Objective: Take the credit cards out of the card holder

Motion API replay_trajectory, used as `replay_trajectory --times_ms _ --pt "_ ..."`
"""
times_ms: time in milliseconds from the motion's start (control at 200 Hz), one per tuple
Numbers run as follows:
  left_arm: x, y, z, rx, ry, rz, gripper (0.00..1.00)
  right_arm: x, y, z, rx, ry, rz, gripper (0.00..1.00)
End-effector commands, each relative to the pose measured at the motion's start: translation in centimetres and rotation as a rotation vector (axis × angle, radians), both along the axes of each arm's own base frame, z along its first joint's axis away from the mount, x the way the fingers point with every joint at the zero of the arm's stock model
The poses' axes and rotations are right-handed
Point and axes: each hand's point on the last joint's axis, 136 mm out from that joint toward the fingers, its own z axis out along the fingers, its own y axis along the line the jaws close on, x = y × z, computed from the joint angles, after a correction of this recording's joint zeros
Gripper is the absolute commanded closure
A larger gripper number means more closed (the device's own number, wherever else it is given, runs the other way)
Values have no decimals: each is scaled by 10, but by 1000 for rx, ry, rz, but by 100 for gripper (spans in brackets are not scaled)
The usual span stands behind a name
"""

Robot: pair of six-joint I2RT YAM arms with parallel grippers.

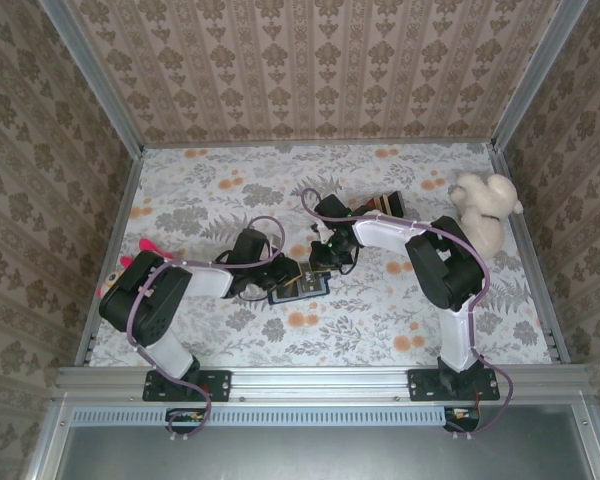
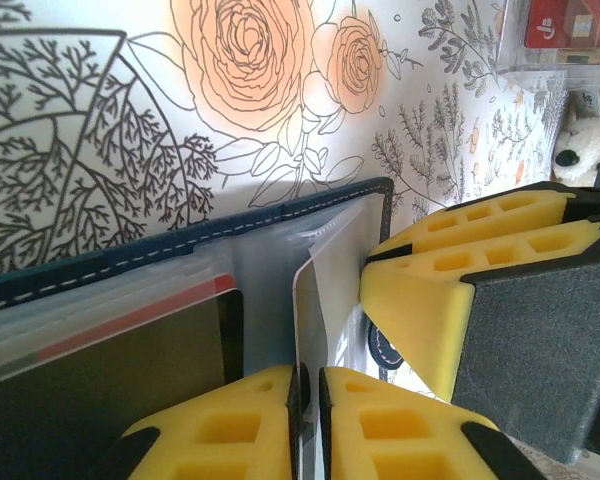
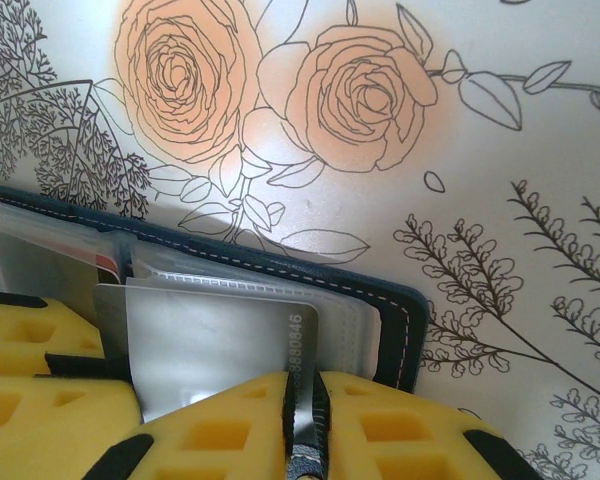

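Note:
The dark navy card holder (image 1: pixel 298 286) lies open on the flowered table between my two grippers. In the left wrist view its stitched edge (image 2: pixel 180 235) runs across, with a red-edged card (image 2: pixel 130 318) in a clear sleeve. My left gripper (image 2: pixel 310 385) is shut on the thin edge of a pale credit card (image 2: pixel 308 320) standing up out of the holder. My right gripper (image 3: pixel 305 392) is shut on the card holder's flap (image 3: pixel 400 330), with a silver numbered card (image 3: pixel 220 345) running between its pads. From above, the left gripper (image 1: pixel 267 279) and right gripper (image 1: pixel 325 262) meet over the holder.
A white plush toy (image 1: pixel 485 211) sits at the back right, and a striped block (image 1: pixel 385 203) lies behind the right arm. A pink and yellow toy (image 1: pixel 130 262) is at the left edge. Patterned walls close in the table on three sides.

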Motion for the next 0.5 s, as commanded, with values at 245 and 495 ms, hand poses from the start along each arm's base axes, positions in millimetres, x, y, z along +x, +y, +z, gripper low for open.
replay_trajectory --times_ms 245,495 --pt "-6 7 2 13 -31 -29 89 -21 -21 -38 -116 98 -17 83" --pt "-10 19 -1 88 -22 -19 94 -19 -27 -42 -135 95 -32 83"
